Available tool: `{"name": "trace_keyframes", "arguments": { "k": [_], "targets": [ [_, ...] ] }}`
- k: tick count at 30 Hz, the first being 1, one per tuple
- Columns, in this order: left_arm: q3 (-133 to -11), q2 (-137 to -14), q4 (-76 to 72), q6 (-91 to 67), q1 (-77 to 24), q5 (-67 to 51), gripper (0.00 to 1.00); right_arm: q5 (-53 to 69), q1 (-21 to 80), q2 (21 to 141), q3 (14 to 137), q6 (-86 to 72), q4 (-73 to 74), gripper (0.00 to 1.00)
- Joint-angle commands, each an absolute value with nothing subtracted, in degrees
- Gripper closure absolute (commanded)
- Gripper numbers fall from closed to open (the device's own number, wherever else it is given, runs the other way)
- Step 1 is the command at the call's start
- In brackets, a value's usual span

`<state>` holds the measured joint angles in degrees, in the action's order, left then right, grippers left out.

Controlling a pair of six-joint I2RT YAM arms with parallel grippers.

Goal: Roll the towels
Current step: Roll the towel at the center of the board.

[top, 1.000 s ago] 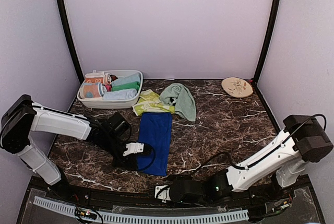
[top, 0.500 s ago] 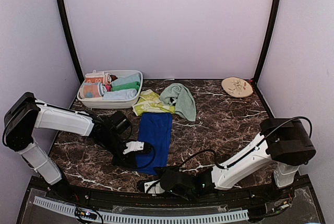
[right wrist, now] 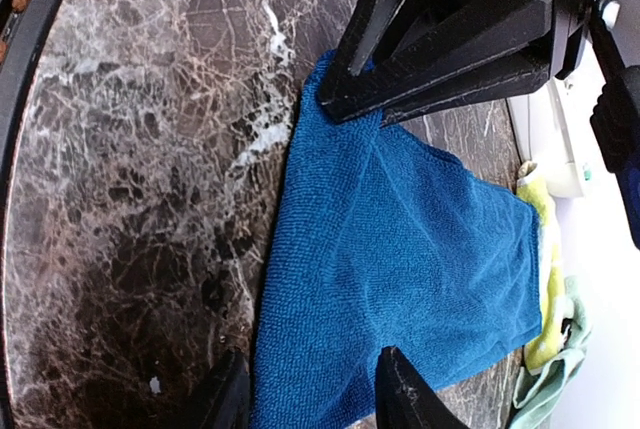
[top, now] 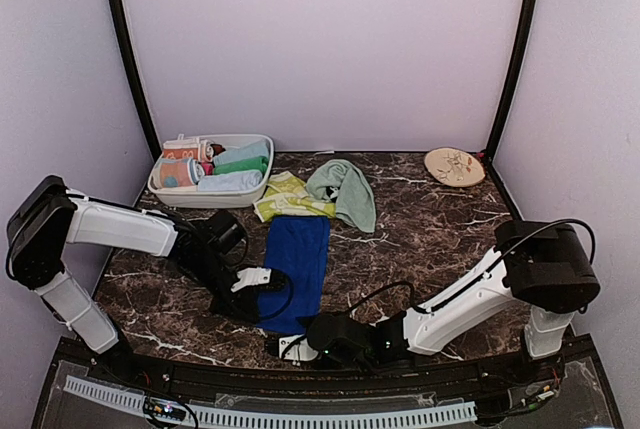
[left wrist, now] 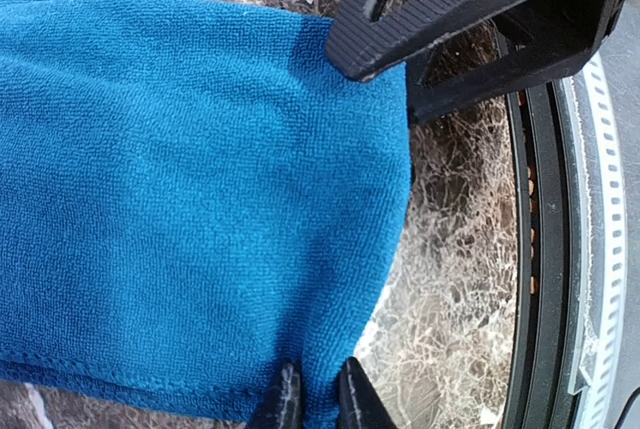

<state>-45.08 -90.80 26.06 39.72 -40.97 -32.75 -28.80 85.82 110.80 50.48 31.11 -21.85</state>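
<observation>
OK, status. Blue towel (top: pixel 300 249) lies on the marble counter (top: pixel 430 229), long axis running from the near edge toward the back.

Left tool (left wrist: pixel 318 404) is clenched on the hem at the near-left corner. Both fingertips sit close together with the cloth pinched between them.

Right tool (right wrist: pixel 315 399) is at the same short edge, low over the counter, pointing in from the near side. Its jaws stand apart with the towel's edge lying between them: released, not pinching. Can't tell whether either pad touches the cloth.

In the left wrist view the right tool's black fingers sit at the opposite corner of that edge. One appears to lie over the cloth, the other just beside it. So both tools are on the near end, one per corner, close together.

Far end of the blue towel touches the yellow-green patterned towel (top: pixel 285 197). That one meets the crumpled mint green towel (top: pixel 345 191) beside it.

White tub (top: pixel 205 199) with rolled cloths (top: pixel 215 164) sits at the back left, apart from the blue towel. Round beige plate (top: pixel 454 165) is at the back right, well apart from all the towels.
</observation>
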Motion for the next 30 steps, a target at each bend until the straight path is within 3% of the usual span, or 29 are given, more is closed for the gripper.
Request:
{"name": "trace_keyframes", "arguments": {
  "k": [1, 3, 5, 7, 9, 11, 17, 18, 19, 22, 25, 30],
  "targets": [
    [-46.1, -89.8, 28.2, 40.3, -40.3, -35.1, 0.86, -26.2, 85.6, 112.4, 51.1, 28.9, -20.4, 0.58],
    [-46.0, -89.5, 28.2, 40.0, -40.1, -35.4, 0.83, -26.4, 85.3, 113.0, 51.4, 28.2, -21.1, 0.69],
    [-45.8, -88.6, 27.5, 39.2, -39.9, -34.8, 0.77, -25.7, 84.6, 113.3, 52.5, 25.9, -19.5, 0.88],
    [-44.8, -85.9, 26.4, 38.2, -38.6, -34.4, 0.56, -24.5, 83.6, 113.0, 54.5, 21.8, -15.8, 1.00],
    [-41.9, -81.2, 24.5, 38.4, -36.7, -34.8, 0.32, -21.4, 82.6, 111.7, 55.5, 17.7, -13.3, 1.00],
    [-38.4, -77.3, 23.3, 40.4, -35.9, -32.5, 0.20, -17.9, 81.8, 109.9, 55.9, 13.6, -11.4, 1.00],
    [-37.2, -73.6, 27.7, 44.0, -35.6, -31.1, 0.17, -13.8, 77.0, 106.2, 58.1, 9.2, -5.3, 1.00],
    [-37.9, -73.6, 28.5, 44.0, -35.6, -31.9, 0.17, 0.8, 75.8, 106.0, 58.4, -1.9, -4.8, 1.00],
    [-38.6, -73.5, 29.1, 44.0, -35.6, -32.7, 0.17, 7.6, 74.5, 105.6, 58.4, -4.8, -4.8, 1.00],
    [-41.0, -73.3, 30.6, 43.5, -35.8, -35.7, 0.18, 14.3, 69.8, 105.0, 57.2, -12.0, -8.2, 1.00],
    [-42.9, -73.4, 31.5, 42.6, -37.9, -37.5, 0.20, 30.7, 65.4, 106.7, 56.2, -23.1, -12.7, 1.00],
    [-42.6, -75.7, 28.4, 41.7, -43.3, -34.1, 0.23, 39.5, 62.2, 110.7, 57.7, -30.8, -13.4, 1.00]
  ]
}}
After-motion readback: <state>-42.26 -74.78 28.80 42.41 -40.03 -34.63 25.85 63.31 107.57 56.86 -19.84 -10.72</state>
